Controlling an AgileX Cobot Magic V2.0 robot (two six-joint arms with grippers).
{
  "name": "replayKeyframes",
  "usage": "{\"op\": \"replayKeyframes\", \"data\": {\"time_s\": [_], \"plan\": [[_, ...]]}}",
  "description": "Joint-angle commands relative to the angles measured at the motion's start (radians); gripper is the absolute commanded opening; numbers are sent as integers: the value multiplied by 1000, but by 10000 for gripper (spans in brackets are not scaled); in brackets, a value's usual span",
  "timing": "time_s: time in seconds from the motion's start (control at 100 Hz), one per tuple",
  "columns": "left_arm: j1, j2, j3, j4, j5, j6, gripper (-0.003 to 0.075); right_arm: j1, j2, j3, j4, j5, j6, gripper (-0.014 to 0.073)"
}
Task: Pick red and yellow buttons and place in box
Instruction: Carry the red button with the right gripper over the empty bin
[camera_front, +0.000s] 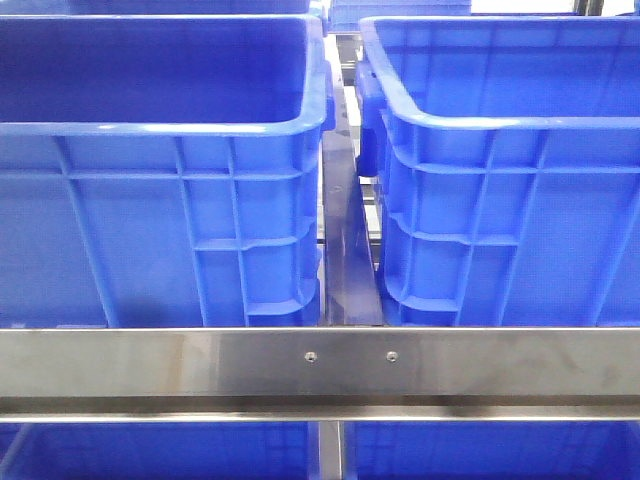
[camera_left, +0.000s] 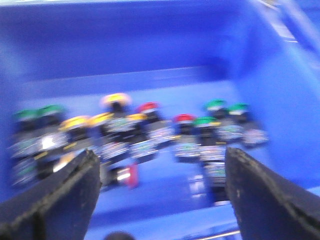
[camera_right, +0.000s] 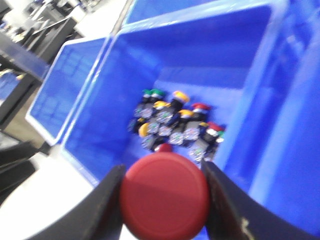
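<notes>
Two hands | right hand (camera_right: 162, 200) clamped on red button (camera_right: 164, 196) above a blue crate (camera_right: 260, 60) of buttons | left hand (camera_left: 160, 185) apart, empty, over button pile (camera_left: 135, 135) inside crate

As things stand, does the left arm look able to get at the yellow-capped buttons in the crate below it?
Probably yes: the left gripper is open above the yellow-capped buttons, with nothing between. They lie packed among other buttons, though, and the view is blurred.
</notes>
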Motion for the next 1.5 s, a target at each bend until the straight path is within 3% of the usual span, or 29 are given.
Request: {"op": "replayKeyframes", "data": {"time_s": [0.0,0.2,0.27,0.37,0.55,0.97,1.49], "plan": [[58,-57,15,-10,-79,-11,495,-14,-29,-35,24,-39,-13,171],[111,-172,85,-3,-79,-11,491,-15,-29,-35,-34,-149,-13,171],[111,-192,94,-3,-79,-11,448,-15,-29,-35,-53,-203,-13,171],[111,-205,96,-3,-77,-11,314,-15,-29,-35,-89,-293,-21,171],[111,-205,96,-3,-77,5,-20,-15,-27,-34,-150,-492,-28,171],[111,-205,96,-3,-72,5,-19,-13,165,-33,-161,-882,-140,171],[111,-205,96,-3,-72,5,-19,14,413,-33,-161,-1005,-140,171]]}}
